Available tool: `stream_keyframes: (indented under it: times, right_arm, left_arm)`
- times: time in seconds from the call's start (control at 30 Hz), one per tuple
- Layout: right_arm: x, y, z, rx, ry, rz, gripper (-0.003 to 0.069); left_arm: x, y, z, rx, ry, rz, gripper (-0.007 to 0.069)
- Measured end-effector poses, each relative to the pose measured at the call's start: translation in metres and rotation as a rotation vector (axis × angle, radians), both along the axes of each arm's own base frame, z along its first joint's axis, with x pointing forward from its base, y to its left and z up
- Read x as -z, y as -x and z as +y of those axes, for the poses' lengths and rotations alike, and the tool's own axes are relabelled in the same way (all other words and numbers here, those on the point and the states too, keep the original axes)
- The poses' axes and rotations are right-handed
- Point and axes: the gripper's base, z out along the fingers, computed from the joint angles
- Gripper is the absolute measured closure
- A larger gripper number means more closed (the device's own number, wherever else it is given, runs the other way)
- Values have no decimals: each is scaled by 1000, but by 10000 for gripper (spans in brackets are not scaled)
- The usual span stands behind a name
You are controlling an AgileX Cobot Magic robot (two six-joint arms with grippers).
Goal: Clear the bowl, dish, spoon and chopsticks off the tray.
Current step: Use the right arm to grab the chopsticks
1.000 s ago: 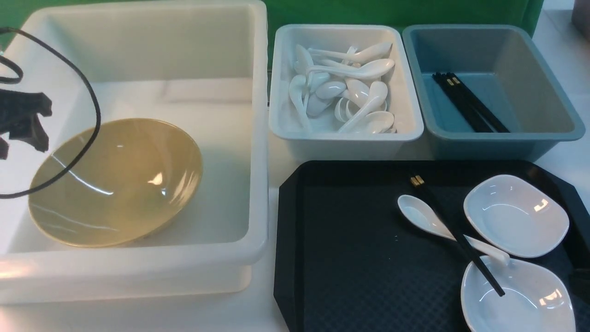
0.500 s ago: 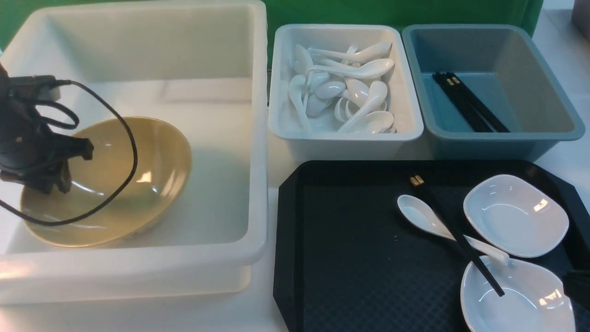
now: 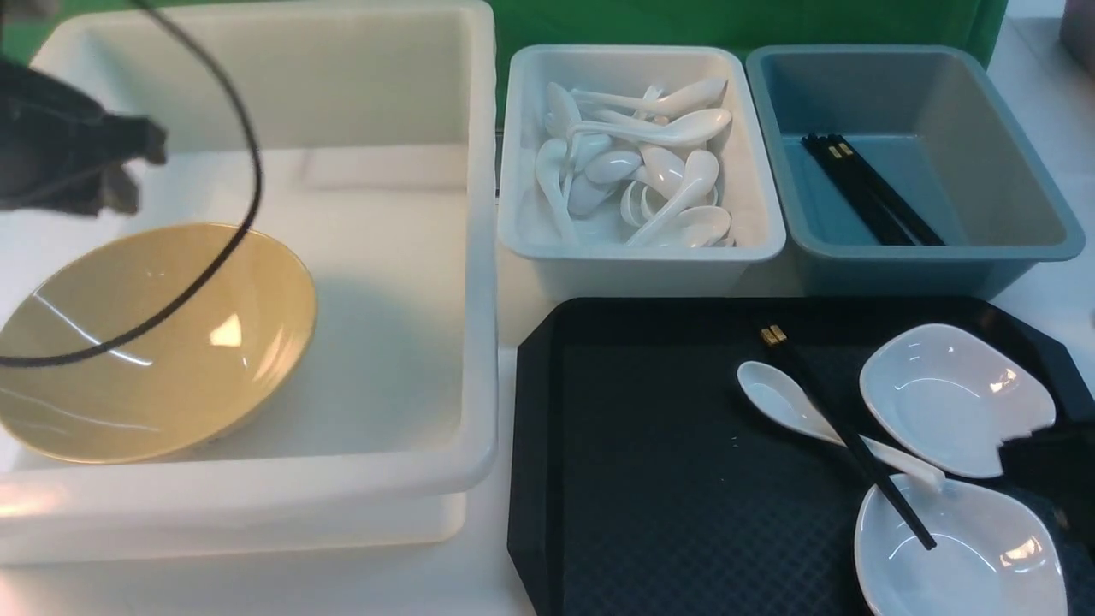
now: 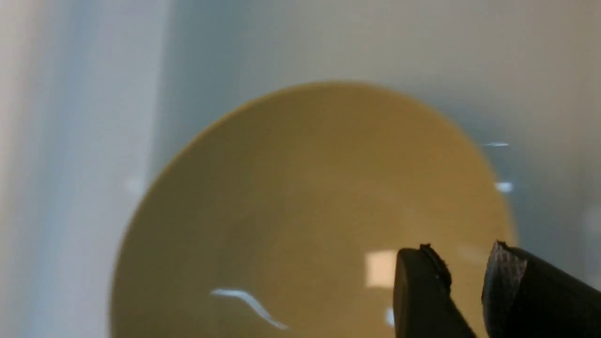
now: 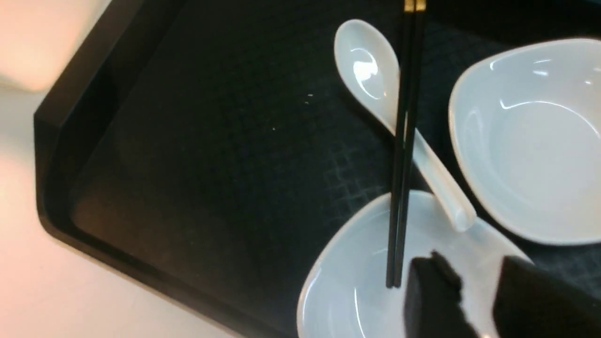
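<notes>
— So, what marks can you read on the ware?

— Gold bands, at the top ends of the chopsticks [image 3: 843, 428] on the tray [image 3: 667, 479], the ends lying toward its far edge. The black sticks [image 3: 868, 192] behind the tray show the same bands.

— Left to right, then. Your left arm?

— Well left of the tray, my left gripper [image 4: 466, 256] hangs above the bowl [image 3: 145, 342], apart from it and blurred in the front view. From the wrist I see its jaws a narrow gap apart with nothing between them. A black cable [image 3: 248, 171] loops in front of the bowl.

— And the bowl?

— It sits inside the big white bin [image 3: 479, 257] left of the tray, in the part farthest from the tray.

— Behind the tray?

— A small white bin [image 3: 642, 248] heaped with white spoons [image 3: 650, 162] stands behind its left half. The grey-blue bin [image 3: 1009, 145] with the sticks is behind its right half.

— On the tray?

— Everything lies in its right half. The spoon [image 3: 783, 402] has its scoop on the tray floor and its handle end on the rim of the near dish [image 3: 958, 556]. The chopsticks cross over that handle, tips inside the near dish. The far dish [image 3: 949, 402] sits just beside, toward the tray's far right corner.

— Your right arm?

— My right gripper [image 5: 472, 263] reaches in over the tray's right edge and hovers over the near dish, just beside the chopstick tips. Its jaws stand apart, gripping nothing.
</notes>
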Motion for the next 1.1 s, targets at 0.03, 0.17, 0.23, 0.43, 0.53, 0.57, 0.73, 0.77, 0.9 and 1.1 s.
stream_keyframes:
  times: [0.03,0.17,0.23,0.43,0.53,0.57,0.73,0.77,0.9,1.1]
  right_arm:
    - [1,-8,1,-5,4,28,340]
    - [17,-52,14,-43,25,155,253]
    - [27,-68,23,-73,41,193,246]
    - [49,-118,54,-139,151,168,240]
    - [55,-137,57,-127,190,159,242]
    - [60,-143,58,-126,204,164,244]
    - [93,-163,63,-115,226,243,267]
    - [100,-164,64,-112,228,263,277]
    - [113,-168,65,-103,232,305,380]
    - [110,-167,65,-111,234,303,588]
  left_arm:
    - [-6,9,-12,54,11,-30,467]
    - [-14,61,-49,264,38,-122,467]
    - [-7,85,-54,313,37,-128,467]
    - [48,141,-44,355,-28,-47,467]
    - [73,162,-37,358,-68,-10,467]
    - [81,169,-34,357,-75,-10,467]
    - [95,191,-28,329,-70,-169,467]
    - [95,194,-27,321,-68,-210,467]
    - [92,199,-25,298,-60,-334,467]
    - [89,201,-24,285,-57,-403,467]
